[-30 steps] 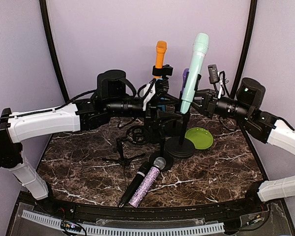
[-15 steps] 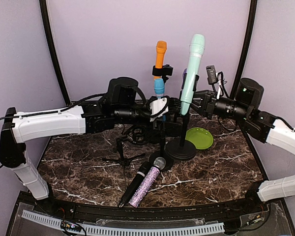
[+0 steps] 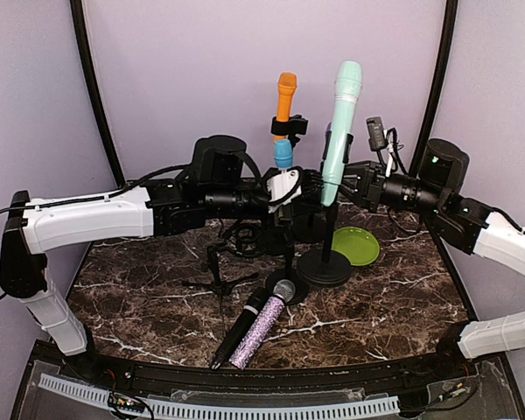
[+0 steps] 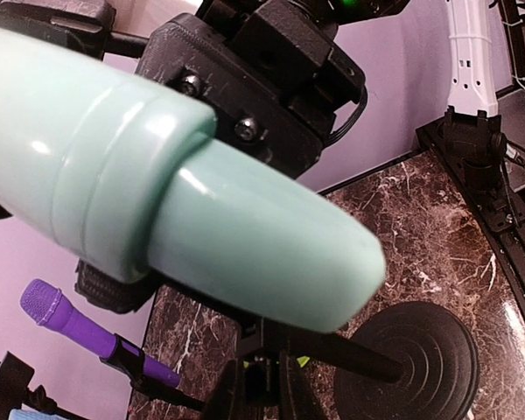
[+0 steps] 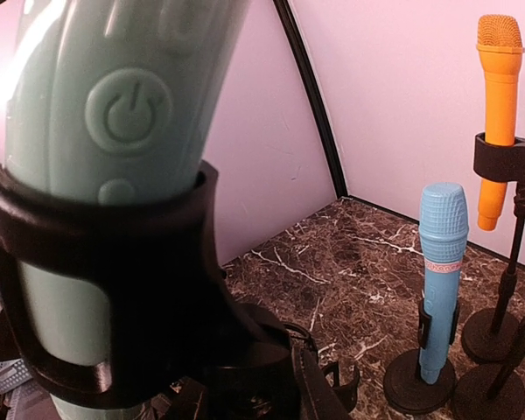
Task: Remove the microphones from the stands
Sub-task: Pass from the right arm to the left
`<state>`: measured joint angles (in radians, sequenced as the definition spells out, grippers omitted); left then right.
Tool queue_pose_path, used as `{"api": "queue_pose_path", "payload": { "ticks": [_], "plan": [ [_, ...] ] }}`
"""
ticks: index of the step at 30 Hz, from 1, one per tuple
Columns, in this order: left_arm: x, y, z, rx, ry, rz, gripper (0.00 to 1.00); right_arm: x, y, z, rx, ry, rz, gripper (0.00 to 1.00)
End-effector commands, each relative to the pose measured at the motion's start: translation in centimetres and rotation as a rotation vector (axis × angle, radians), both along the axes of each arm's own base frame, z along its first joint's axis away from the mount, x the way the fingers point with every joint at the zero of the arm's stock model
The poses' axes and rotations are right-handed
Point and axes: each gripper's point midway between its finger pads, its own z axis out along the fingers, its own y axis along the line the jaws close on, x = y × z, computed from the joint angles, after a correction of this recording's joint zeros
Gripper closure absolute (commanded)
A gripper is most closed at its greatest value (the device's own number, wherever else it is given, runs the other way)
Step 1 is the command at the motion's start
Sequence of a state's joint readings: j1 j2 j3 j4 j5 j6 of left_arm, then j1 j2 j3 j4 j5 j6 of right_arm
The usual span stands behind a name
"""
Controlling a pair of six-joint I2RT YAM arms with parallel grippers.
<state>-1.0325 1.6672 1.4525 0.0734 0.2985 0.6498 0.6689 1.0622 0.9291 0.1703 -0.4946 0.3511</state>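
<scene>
A mint-green microphone point(image 3: 339, 131) stands tilted in the black clip point(image 5: 114, 289) of a stand with a round black base point(image 3: 324, 267). It fills the left wrist view point(image 4: 201, 192) and the right wrist view point(image 5: 114, 105), power button showing. My left gripper point(image 3: 311, 188) reaches in from the left, just under the microphone's bottom end. Its fingers point(image 4: 262, 385) sit close together around the stand pole. My right gripper point(image 3: 357, 179) reaches in from the right and is closed on the clip's neck point(image 5: 271, 394).
An orange microphone point(image 3: 285, 96) and a blue one point(image 3: 283, 153) stand on stands behind; a purple one point(image 4: 70, 319) is beside them. A green plate point(image 3: 354, 245) lies right of the base. A black microphone point(image 3: 241, 328), a glittery one point(image 3: 264, 324) and a small tripod point(image 3: 214, 280) lie in front.
My left arm has moved down a little, keeping its gripper by the stand pole. The mint microphone has tipped slightly left. My right arm has stayed on the clip.
</scene>
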Motion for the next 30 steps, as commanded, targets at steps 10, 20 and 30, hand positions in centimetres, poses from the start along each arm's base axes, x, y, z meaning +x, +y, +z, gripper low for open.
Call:
{"api": "queue_pose_path", "payload": {
  "ticks": [10, 20, 30],
  "plan": [
    [0.7, -0.7, 2.6, -0.127, 0.393, -0.044, 1.00, -3.6, 0.0, 3.7, 0.040, -0.226, 0.139, 1.00],
    [2.1, -0.1, 3.8, -0.176, 0.548, -0.104, 1.00, -2.7, -0.4, 0.5, -0.011, -0.170, 0.084, 1.00],
    [2.4, -0.2, 2.1, -0.176, 0.405, -0.118, 1.00, 0.6, -3.2, -0.2, -0.004, -0.100, -0.185, 0.43]
  ]
}}
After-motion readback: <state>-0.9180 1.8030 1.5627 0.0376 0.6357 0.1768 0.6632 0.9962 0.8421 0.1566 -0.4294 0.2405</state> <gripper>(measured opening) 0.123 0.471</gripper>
